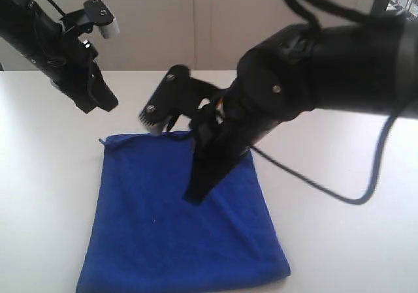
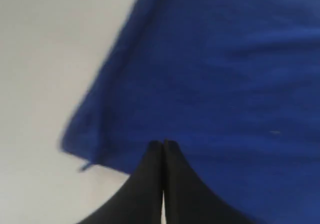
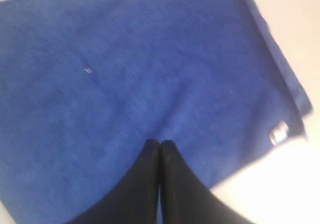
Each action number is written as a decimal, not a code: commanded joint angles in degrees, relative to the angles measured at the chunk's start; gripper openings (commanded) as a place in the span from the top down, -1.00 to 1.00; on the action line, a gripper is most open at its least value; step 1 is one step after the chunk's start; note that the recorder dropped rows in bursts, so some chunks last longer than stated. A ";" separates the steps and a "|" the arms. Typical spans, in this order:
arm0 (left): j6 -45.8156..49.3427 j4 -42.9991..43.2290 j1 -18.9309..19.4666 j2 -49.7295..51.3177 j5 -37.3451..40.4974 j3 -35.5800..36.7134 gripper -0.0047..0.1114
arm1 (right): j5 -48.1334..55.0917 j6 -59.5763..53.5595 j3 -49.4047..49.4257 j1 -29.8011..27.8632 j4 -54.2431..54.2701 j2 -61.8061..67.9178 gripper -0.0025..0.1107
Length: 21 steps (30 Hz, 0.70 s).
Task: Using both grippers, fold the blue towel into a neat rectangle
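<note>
Closest to the eye is the bulky black right arm (image 1: pixel 326 64), reaching in from the right and angling down to the right claw (image 1: pixel 193 196) (image 3: pixel 160 143). Its two thin black fingers are pressed together with nothing between them. The tip hangs over the far middle of the deep blue fuzzy towel (image 1: pixel 163 241) (image 2: pixel 225 74) (image 3: pixel 100 109); whether it touches the cloth I cannot tell.

Over on the far left, the left claw (image 1: pixel 99 104) (image 2: pixel 163 142) is likewise closed and empty. It is held up off the surface, beyond the towel's far left corner and apart from it. Its wrist camera looks down past the tips at that corner and the edge running from it.

The towel lies spread flat on the pale worktop (image 1: pixel 46 188), roughly square, its near edge running out of sight at the bottom of the exterior view. A small white tag (image 3: pixel 278 132) sits at its edge close to one corner, and a tiny pale speck (image 3: pixel 88 71) rests on the nap. A thin black cable (image 1: pixel 326 192) trails from the right arm across the worktop to the right of the towel, then loops back up. Behind everything stands a plain beige wall (image 1: pixel 215 19).
</note>
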 commanded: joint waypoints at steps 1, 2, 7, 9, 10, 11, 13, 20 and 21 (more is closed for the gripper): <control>0.47 -7.76 -6.17 -1.39 12.37 5.73 0.92 | 9.46 5.03 0.20 -4.23 -4.01 -2.15 0.96; 0.33 -7.27 -7.95 -1.39 12.24 8.03 0.92 | 9.88 5.03 0.93 -4.65 -4.01 -2.15 0.96; -7.10 3.49 -18.94 -1.39 6.10 19.38 0.92 | 6.40 5.03 6.71 -5.09 -4.12 -1.41 0.96; -13.03 9.29 -21.11 -1.39 4.42 22.86 0.92 | 6.10 5.03 8.73 -5.09 -4.12 -0.56 0.96; -15.66 11.74 -21.81 -1.39 3.73 24.60 0.92 | 5.39 5.03 9.83 -5.09 -4.12 -0.07 0.96; -17.05 12.85 -22.26 -1.39 2.82 26.27 0.92 | 4.30 5.03 10.88 -5.09 -4.12 0.48 0.96; -18.23 13.12 -22.26 -1.39 0.44 29.38 0.92 | 1.41 5.03 12.70 -5.09 -4.12 1.30 0.96; -19.33 13.23 -22.26 -1.39 -11.27 37.36 0.92 | -3.90 5.03 16.10 -5.09 -4.12 5.95 0.96; -19.33 13.39 -22.26 -1.39 -11.41 38.04 0.92 | -3.67 5.13 16.10 -5.09 -4.12 6.71 0.96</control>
